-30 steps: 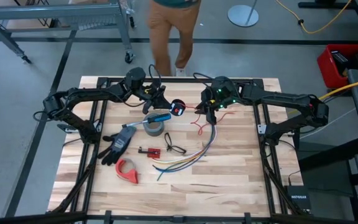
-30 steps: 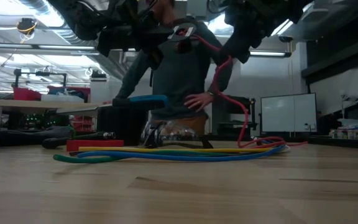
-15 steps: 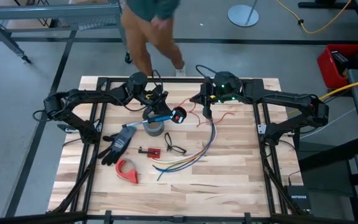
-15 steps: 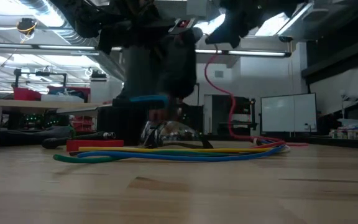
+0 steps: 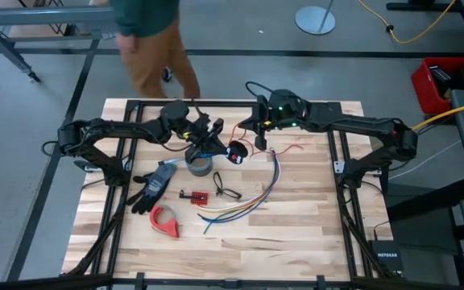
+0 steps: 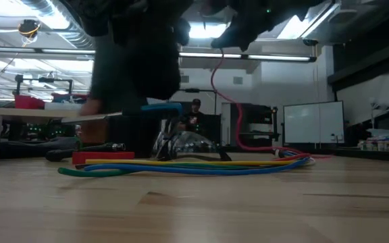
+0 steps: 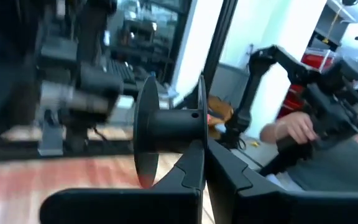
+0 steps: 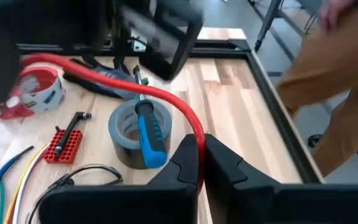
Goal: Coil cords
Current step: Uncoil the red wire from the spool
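Observation:
The thin red wire (image 8: 166,99) runs through the air from a small black spool (image 5: 234,151) to my right gripper (image 5: 260,138). From there it hangs down (image 6: 229,128), and its free end lies on the table (image 5: 287,151). My left gripper (image 5: 220,145) is shut on the spool (image 7: 166,121), above the grey tape roll (image 5: 200,165). My right gripper (image 8: 201,155) is shut on the wire, above the table's far middle. My left gripper pinches the edge of one of the spool's flanges (image 7: 199,134) between its two fingers. The spool is lifted clear of the table, its axle lying across the fingers. My right gripper pinches the red wire (image 8: 196,138) between its two fingers, which lie across it. The wire arcs away toward the spool on one side and hangs slack to the table on the other.
A blue-handled screwdriver (image 8: 151,134) lies on the grey tape roll (image 8: 126,127). A red bit holder (image 5: 193,196), a pair of clear safety glasses, the multicoloured wire bundle (image 5: 252,201), a black glove (image 5: 153,185) and a red roll (image 5: 165,219) lie nearby. A person walks past the far edge (image 5: 147,40).
My right gripper has gone toward the table's far-left with the red wire. My left gripper has carried the spool a little toward the near edge. The person has walked toward the left.

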### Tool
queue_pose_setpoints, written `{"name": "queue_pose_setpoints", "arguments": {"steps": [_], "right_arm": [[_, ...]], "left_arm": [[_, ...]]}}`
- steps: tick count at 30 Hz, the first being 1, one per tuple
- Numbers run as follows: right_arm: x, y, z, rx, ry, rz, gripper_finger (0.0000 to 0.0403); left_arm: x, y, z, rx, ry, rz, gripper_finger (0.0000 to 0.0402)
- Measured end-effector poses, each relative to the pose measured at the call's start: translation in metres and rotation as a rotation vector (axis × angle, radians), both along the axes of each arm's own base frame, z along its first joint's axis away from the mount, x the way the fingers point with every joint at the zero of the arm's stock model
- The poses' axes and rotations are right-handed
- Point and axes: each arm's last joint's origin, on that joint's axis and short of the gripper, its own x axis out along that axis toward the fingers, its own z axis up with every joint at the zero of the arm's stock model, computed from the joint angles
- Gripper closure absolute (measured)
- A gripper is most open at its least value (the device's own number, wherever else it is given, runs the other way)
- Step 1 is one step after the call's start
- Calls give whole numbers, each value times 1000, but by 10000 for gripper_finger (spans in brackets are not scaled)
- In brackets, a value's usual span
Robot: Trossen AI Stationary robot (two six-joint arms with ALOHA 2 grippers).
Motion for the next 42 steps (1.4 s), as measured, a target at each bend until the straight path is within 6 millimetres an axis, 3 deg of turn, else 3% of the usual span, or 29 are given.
{"name": "queue_pose_setpoints", "arguments": {"steps": [11,26,35,42], "right_arm": [[11,1,-25,166,88,117,394],[-11,10,-50,321,418,119,387],[-20,13,-56,372,534,109,337],[-22,14,-57,376,557,102,243]], "left_arm": [[-2,9,12,101,-168,177,401],[-15,45,7,99,-114,301,401],[-26,70,-2,66,-11,365,401],[-36,85,-3,66,-2,373,401]]}}
